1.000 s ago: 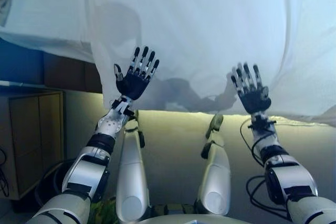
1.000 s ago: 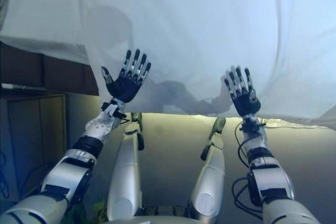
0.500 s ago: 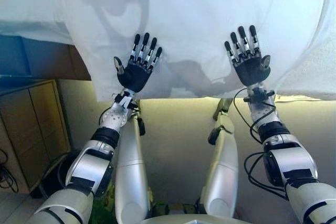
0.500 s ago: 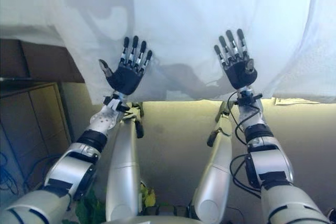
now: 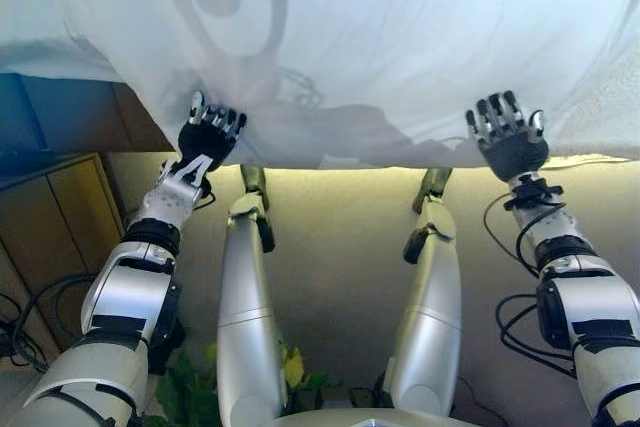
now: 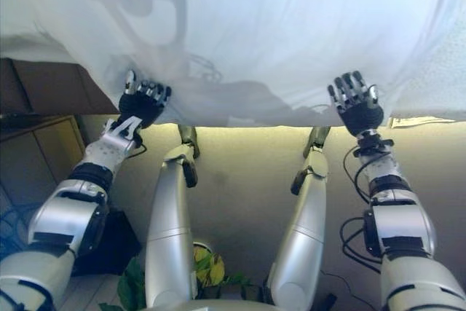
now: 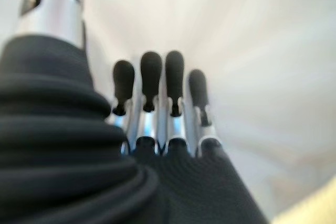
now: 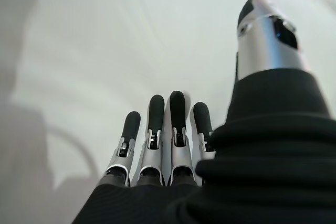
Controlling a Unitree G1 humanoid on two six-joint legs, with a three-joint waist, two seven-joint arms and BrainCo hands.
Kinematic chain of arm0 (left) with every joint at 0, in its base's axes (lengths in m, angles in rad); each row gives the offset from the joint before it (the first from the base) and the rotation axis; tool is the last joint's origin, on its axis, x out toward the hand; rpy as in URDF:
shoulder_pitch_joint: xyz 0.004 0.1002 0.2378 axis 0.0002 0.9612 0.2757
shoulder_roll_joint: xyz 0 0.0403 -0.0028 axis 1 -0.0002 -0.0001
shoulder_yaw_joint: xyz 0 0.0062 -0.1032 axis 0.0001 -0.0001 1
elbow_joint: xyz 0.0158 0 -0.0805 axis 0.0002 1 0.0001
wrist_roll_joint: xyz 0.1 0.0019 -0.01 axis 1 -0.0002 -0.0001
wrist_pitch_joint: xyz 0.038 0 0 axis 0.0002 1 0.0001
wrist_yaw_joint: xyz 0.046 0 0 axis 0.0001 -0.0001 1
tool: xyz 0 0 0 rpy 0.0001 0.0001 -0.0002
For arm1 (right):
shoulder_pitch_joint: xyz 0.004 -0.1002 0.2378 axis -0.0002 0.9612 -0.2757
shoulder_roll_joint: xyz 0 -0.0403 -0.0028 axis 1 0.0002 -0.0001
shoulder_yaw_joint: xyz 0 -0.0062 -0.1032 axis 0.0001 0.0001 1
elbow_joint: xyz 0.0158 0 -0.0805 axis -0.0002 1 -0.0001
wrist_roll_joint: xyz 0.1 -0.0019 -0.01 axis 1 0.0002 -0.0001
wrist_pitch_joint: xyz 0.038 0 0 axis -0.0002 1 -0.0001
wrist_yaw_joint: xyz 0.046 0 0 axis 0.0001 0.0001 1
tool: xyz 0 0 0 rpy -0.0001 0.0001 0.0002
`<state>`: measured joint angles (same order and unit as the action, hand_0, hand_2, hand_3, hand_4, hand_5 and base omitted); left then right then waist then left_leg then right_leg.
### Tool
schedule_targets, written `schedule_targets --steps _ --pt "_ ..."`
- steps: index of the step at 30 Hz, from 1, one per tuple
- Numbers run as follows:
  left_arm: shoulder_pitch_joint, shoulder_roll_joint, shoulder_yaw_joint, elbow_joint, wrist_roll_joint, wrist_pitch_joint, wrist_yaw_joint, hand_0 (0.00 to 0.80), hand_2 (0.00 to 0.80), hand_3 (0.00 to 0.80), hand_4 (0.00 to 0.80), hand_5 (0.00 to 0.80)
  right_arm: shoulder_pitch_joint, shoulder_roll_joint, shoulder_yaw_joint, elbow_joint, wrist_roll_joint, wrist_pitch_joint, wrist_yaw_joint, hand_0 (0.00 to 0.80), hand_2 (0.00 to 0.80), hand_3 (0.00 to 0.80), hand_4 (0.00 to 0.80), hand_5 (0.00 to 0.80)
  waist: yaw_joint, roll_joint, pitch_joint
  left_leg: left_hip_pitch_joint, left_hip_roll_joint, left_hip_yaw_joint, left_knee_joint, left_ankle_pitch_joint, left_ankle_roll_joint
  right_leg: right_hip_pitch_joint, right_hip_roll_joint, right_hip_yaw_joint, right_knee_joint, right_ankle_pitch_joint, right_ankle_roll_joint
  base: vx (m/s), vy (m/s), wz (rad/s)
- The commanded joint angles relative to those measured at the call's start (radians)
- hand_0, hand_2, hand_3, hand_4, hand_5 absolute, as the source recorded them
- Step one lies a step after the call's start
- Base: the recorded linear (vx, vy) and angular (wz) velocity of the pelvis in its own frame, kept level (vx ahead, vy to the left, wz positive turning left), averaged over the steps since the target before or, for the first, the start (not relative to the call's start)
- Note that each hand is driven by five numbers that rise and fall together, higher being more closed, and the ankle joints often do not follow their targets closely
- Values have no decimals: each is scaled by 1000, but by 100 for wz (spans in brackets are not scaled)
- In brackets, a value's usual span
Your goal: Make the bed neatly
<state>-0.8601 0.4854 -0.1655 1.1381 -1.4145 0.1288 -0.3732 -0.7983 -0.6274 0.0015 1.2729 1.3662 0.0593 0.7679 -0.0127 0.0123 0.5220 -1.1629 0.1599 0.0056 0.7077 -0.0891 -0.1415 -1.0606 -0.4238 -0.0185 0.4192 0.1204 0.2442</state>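
Sheet (image 5: 420, 37) thin, limp, likely light and slippery; grip its hanging hem, where left hand (image 5: 208, 133) and right hand (image 5: 510, 143) rest, fingers loosely extended, gripping nothing.

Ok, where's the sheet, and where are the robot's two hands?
sheet (image 5: 420, 37): left eye view, on the flat white cloth.
left hand (image 5: 205, 137): left eye view, on its dark palm.
right hand (image 5: 510, 147): left eye view, on its dark palm.

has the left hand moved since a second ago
Yes. The left hand has dropped to the hanging edge of the white sheet; earlier it was spread higher against it.
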Motion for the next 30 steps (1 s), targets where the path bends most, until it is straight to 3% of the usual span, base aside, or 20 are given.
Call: schedule_targets --steps 1,7,13,17,23,27,30 --pt "34 42 110 122 179 -30 171 0 0 0 0 0 58 -132 -64 3 73 2 -117 0 0 0 0 0 -21 85 -2 32 0 23 -99 119 1 -65 31 -11 104 17 -32 1 70 -8" --pt "74 121 142 179 283 18 322 0 0 0 0 0 150 -185 -109 7 176 -7 -204 0 0 0 0 0 -34 86 -2 70 13 35 -119 125 0 -35 35 -5 87 6 -38 -16 48 -11" --pt "199 151 208 248 298 63 298 0 0 0 0 0 302 -208 -193 30 251 20 -208 0 0 0 0 0 -38 86 -2 162 12 52 -175 137 -2 53 24 -19 27 11 -38 -14 -6 -4" --pt "300 128 251 252 287 31 275 0 0 0 0 0 404 -195 -247 64 318 46 -209 0 0 0 0 0 -31 82 -2 242 6 56 -223 146 -1 137 15 -38 -22 15 -33 -13 -54 2" --pt "412 89 296 123 288 -96 286 0 0 0 0 0 532 -111 -304 76 342 16 -157 0 0 0 0 0 -5 58 -2 420 -6 67 -324 160 3 342 8 -95 -108 28 -26 -12 -157 12" --pt "466 56 327 -13 241 -143 264 0 0 0 0 0 595 -8 -309 19 241 -64 -95 0 0 0 0 0 14 23 -2 588 -19 62 -403 160 10 529 18 -130 -182 43 -20 57 -228 15" --pt "538 9 334 -116 262 -171 225 0 0 0 0 0 633 69 -286 -43 160 -121 -70 0 0 0 0 0 29 6 -73 694 -18 57 -472 158 12 637 34 -150 -249 53 -17 147 -164 8"
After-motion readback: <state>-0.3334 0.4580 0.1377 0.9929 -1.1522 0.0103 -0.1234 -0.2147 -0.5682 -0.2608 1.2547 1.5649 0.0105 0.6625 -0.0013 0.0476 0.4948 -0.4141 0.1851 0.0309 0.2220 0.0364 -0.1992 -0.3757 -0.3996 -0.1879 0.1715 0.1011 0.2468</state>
